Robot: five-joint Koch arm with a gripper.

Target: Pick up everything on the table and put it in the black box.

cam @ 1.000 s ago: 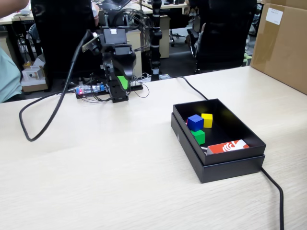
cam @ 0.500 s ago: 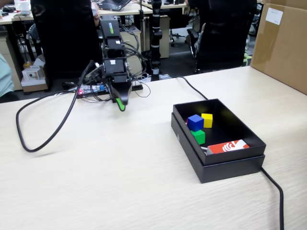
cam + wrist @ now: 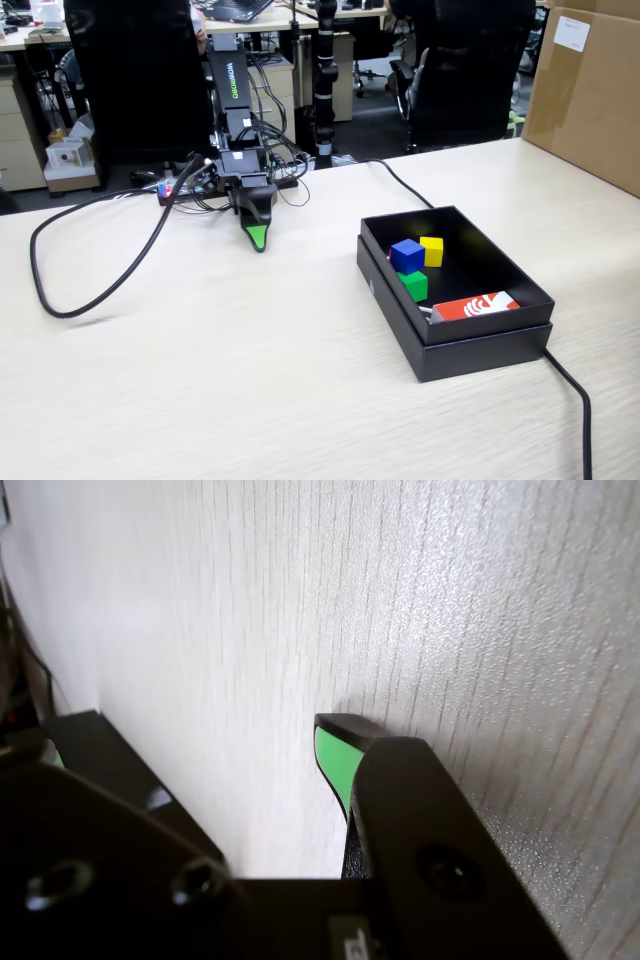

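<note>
The gripper (image 3: 258, 240), jaws parted and empty, hangs well apart from the black box (image 3: 497, 345) holding blue cube (image 3: 407, 256), yellow cube (image 3: 432, 250), green cube (image 3: 413, 285).

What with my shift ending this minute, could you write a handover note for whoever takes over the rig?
Gripper: open and empty, pointing down low over the pale wood-grain table, near the arm's base.
Done: small blue cube, yellow cube and green cube lie in the shallow matte black box, beside a red-and-white card.
Left: no red cube shows in either view, and no cube is visible on the table. Look for it before calling the job finished.
</note>
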